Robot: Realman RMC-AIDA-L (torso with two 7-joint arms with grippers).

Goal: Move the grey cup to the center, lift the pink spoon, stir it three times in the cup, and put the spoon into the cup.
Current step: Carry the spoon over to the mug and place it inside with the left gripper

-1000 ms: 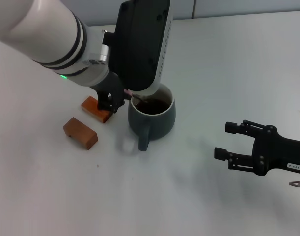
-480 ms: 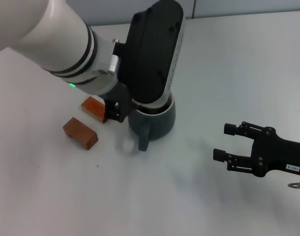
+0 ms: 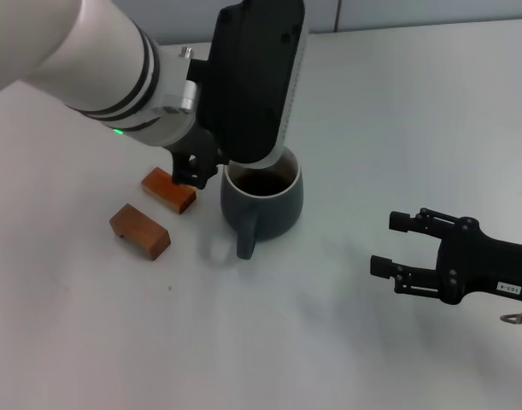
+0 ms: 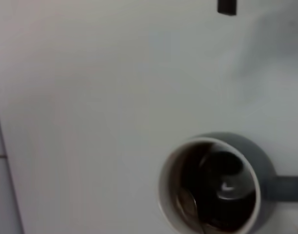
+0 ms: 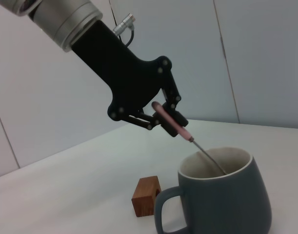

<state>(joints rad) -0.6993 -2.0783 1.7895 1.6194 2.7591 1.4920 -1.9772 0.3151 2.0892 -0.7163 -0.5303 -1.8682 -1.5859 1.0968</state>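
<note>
The left tool is clenched on the pink spoon, whose metal neck slants down into the grey cup on the table. Since half a second ago the arm has shifted only slightly, still partly over the cup's mouth. Two wooden blocks lie just beside it. The right tool hovers spread apart, well clear.

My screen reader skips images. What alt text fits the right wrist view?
The left gripper holds the pink spoon tilted, its metal neck dipping into the grey cup on the white table. A brown wooden block sits beside the cup's handle.
</note>
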